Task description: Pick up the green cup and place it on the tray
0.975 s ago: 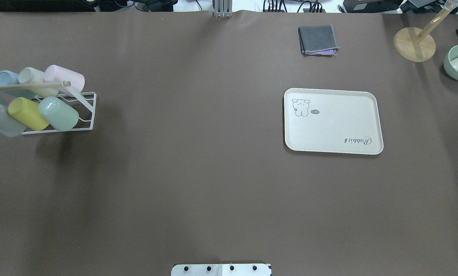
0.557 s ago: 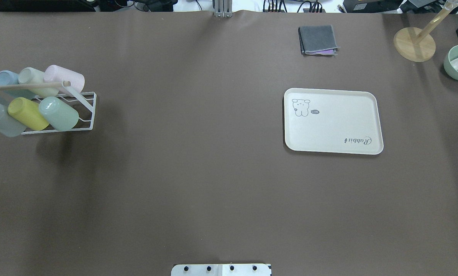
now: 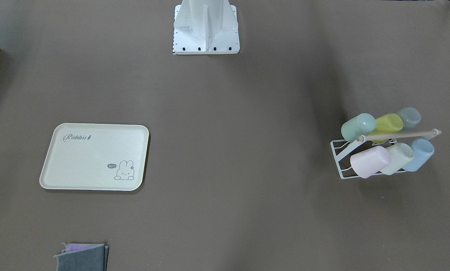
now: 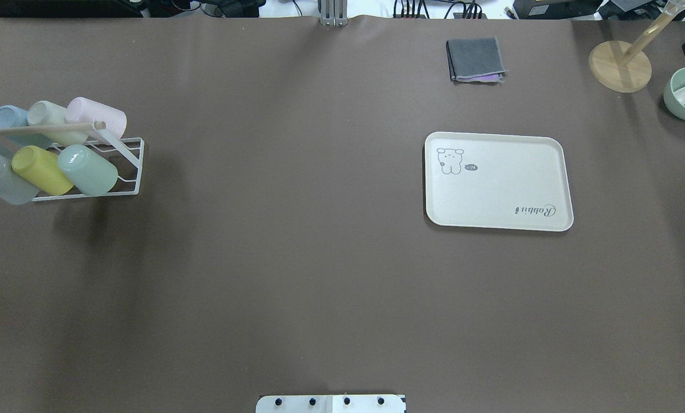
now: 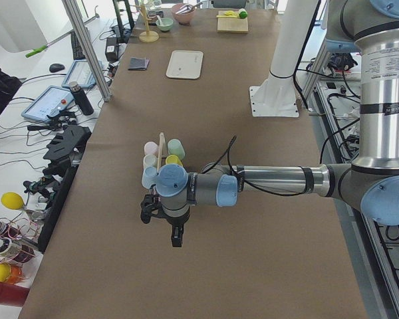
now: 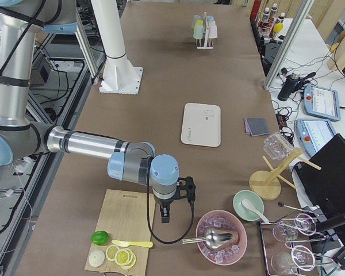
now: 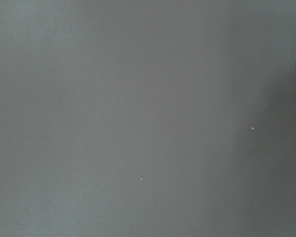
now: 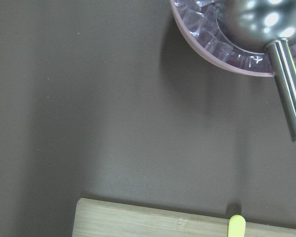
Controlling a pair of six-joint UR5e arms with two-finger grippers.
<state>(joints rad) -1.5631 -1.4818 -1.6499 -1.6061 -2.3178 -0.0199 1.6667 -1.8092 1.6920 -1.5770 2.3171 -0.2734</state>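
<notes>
Mint-green cup [image 4: 87, 170] stands upside down on a wire rack [image 4: 140, 163] at overhead frame's left, tray [image 4: 497, 189] well apart at right. Whether left claw [image 5: 176, 239] and right claw [image 6: 164, 217] are wide or narrow cannot be told.

Green cup [image 4: 87, 170]: small, handleless, matte pale mint. Upside down; it stands straight on a white wire rack [image 4: 131, 172], closed end up. It is the end cup of its row, on the side nearest the middle of the surface [image 4: 319, 275], pressed against a yellow-green cup [image 4: 41, 170].

Tray [image 4: 503, 189]: cream, rectangular, rounded corners, low raised rim. Flat on the surface on the robot's right half, well apart from the rack. Grey "Rabbit" script in one corner, a bunny drawing diagonally opposite.
</notes>
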